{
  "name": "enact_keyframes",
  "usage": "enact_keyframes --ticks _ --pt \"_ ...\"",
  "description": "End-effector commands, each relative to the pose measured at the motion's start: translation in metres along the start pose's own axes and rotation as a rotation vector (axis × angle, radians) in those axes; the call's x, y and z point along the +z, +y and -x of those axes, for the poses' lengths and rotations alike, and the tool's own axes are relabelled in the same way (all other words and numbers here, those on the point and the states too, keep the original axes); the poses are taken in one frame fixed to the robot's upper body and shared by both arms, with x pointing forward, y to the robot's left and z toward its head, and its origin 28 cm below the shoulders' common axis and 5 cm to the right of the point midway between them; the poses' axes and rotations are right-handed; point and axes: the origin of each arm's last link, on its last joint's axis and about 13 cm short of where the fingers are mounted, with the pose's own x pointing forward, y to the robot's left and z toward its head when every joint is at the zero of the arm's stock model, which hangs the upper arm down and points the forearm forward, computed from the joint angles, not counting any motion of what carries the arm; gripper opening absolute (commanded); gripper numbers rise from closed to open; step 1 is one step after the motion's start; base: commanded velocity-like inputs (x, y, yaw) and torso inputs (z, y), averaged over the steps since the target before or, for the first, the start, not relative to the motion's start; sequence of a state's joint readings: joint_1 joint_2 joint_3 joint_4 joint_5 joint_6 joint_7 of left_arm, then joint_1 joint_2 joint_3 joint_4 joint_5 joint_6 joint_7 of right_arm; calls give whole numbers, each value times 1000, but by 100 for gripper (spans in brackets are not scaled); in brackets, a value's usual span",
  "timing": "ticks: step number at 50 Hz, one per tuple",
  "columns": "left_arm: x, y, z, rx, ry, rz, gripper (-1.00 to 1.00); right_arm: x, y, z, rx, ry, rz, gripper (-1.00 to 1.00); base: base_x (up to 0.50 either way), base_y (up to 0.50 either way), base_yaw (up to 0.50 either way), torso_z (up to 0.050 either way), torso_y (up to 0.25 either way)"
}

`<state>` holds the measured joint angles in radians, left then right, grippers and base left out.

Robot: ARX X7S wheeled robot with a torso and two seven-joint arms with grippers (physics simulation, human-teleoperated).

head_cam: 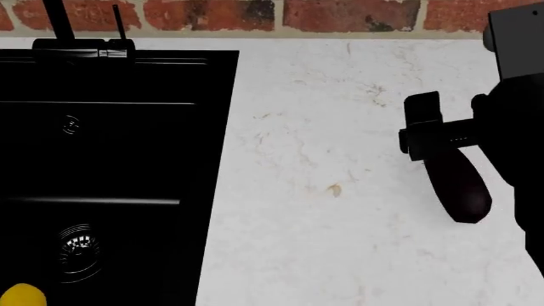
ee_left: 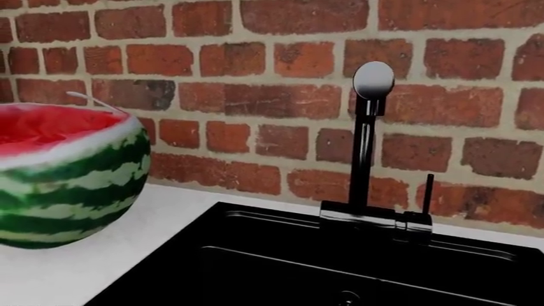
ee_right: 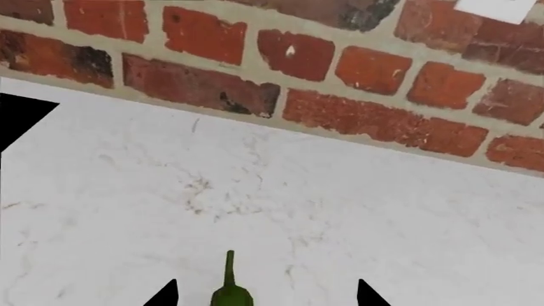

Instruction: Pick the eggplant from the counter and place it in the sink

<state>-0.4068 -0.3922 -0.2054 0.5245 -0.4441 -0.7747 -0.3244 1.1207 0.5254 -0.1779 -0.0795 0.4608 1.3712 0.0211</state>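
Note:
The eggplant (head_cam: 460, 185) lies on the white counter (head_cam: 323, 191) at the right, dark purple, its lower end free. My right gripper (head_cam: 425, 137) is over its upper end. In the right wrist view its green stem (ee_right: 229, 287) sits between my right gripper's (ee_right: 261, 294) two fingertips (ee_right: 163, 294), which stand wide apart and clear of it. The black sink (head_cam: 195, 127) is at the left, with its faucet (head_cam: 60, 19); it also shows in the left wrist view (ee_left: 281, 255). My left gripper shows in no view.
A halved watermelon (ee_left: 68, 172) stands on the counter beside the sink. A small yellow object (head_cam: 21, 296) lies in the basin near the drain (head_cam: 78, 245). A brick wall (head_cam: 340, 13) runs behind. The dark grey shape at the back right is part of my right gripper.

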Motion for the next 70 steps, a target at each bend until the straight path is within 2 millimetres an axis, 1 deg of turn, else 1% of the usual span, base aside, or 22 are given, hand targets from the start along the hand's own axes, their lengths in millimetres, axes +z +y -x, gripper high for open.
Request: enact_keyframes --ticks 1,7,12,15,21,22,25,27,30,31,34,37,43,47,52,55,57,59,62,66,69,70 --pt "0 1 1 4 0 -1 100 -13 -5 -5 4 97 -10 100 0 0 0 0 0" --pt "0 1 1 8 0 0 100 -26 -3 -4 18 135 -11 100 0 0 0 0 0" --pt "0 2 2 8 -2 0 100 -46 -1 -3 31 178 -24 100 0 0 0 0 0" --pt "0 2 2 8 -2 1 100 -53 1 -2 41 185 -32 100 0 0 0 0 0" --pt "0 2 3 9 -2 1 100 -75 6 -4 68 221 -61 100 0 0 0 0 0" --pt "0 2 3 9 -1 2 100 -82 7 -5 73 235 -70 100 0 0 0 0 0" --pt "0 2 3 12 0 2 100 -95 11 -7 89 257 -96 100 0 0 0 0 0" --pt "0 2 3 10 -1 2 100 -102 12 -8 91 274 -110 100 0 0 0 0 0" --pt "1 2 4 10 -1 1 100 -105 14 -9 110 272 -116 100 0 0 0 0 0" --pt "1 2 4 10 -1 1 100 -106 14 -9 106 270 -111 -100 0 0 0 0 0" --pt "1 2 4 10 -1 0 100 -104 14 -9 95 245 -108 -100 0 0 0 0 0" --pt "2 2 4 10 -2 -1 100 -99 13 -9 58 214 -61 -100 0 0 0 0 0" --pt "1 1 3 6 0 0 100 -89 15 -6 50 165 -1 -100 2 0 0 0 -3" --pt "2 1 3 6 1 -1 100 -74 17 -1 59 125 54 -100 0 0 0 0 0" --pt "3 1 2 6 -1 -4 100 -37 23 5 109 44 105 -100 0 0 0 0 0" --pt "2 1 2 6 1 -4 100 -21 27 4 132 14 146 -100 0 0 1 0 0" --pt "1 1 1 6 5 -5 100 0 32 4 161 -15 174 -100 0 0 0 0 0" --pt "1 1 1 5 5 -3 100 9 35 4 174 -24 194 -100 0 0 0 0 0" --pt "1 0 1 4 6 -4 100 28 44 1 225 -36 237 -100 0 0 0 0 0" --pt "-1 0 0 1 7 -2 100 51 59 -8 316 -26 280 -100 0 0 0 0 0" --pt "-1 0 0 1 7 -2 100 62 67 -13 353 -24 266 -100 0 0 1 0 0" --pt "-1 0 0 1 7 -1 100 68 72 -17 378 -25 282 -100 0 0 0 0 0"
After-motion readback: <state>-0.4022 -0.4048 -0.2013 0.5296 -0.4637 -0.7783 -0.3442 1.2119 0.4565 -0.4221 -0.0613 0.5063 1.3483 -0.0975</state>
